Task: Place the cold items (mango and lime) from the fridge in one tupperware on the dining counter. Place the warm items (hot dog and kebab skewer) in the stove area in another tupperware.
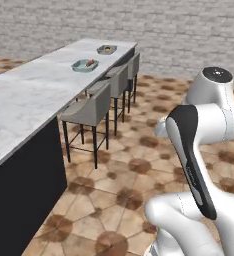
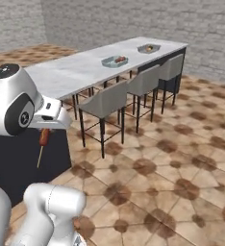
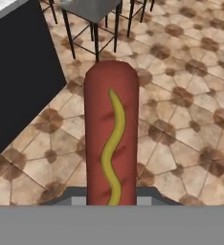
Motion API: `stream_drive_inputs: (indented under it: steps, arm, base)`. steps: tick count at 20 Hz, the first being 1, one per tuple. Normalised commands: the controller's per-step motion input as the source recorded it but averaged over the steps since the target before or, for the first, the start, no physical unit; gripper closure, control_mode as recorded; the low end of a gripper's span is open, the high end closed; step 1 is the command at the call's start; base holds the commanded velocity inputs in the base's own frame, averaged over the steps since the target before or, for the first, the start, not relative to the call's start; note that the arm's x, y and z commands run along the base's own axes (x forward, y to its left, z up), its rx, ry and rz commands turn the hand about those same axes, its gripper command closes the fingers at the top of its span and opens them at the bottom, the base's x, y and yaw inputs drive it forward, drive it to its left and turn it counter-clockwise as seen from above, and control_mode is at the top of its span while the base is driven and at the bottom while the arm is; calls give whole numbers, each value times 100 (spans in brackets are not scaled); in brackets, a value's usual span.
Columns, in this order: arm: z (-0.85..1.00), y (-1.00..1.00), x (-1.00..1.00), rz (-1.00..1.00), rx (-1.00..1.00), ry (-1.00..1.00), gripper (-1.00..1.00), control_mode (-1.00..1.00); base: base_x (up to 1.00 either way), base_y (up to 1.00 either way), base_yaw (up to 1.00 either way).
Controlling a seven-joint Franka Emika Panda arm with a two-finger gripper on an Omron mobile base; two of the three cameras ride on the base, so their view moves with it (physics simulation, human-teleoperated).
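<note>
Hand view: claw (image 3: pixel 111 201) grips kebab skewer (image 3: pixel 111 129) above tiled floor (image 3: pixel 181 119); 3 stools (image 2: pixel 105 103) line the counter (image 2: pixel 81 72).

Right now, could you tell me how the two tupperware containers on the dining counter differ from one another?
The nearer tupperware sits about midway along the counter and holds a reddish item; the farther tupperware sits toward the counter's far end and holds something small and yellowish. The nearer one looks blue-green, the farther one greyer. Both are shallow, open and lidless, near the counter's stool-side edge.

Three grey stools (image 1: pixel 91 107) on brown tiled floor (image 2: pixel 181 158)
</note>
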Motion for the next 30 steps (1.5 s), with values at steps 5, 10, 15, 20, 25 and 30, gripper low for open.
stream_drive_inputs:
  steps: [5,10,15,20,25,30]
  arm:
    - [0,0,0,0,0,0,100,100]
    - [0,0,0,0,0,0,100,100]
    - [0,0,0,0,0,0,100,100]
    - [0,0,0,0,0,0,100,100]
    - [0,0,0,0,0,0,100,100]
    - [0,0,0,0,0,0,100,100]
  base:
    - [100,-63,30]
    - [100,-66,33]
    - [100,-84,26]
    - [93,-91,22]
    - [91,-91,21]
    - [81,-89,21]
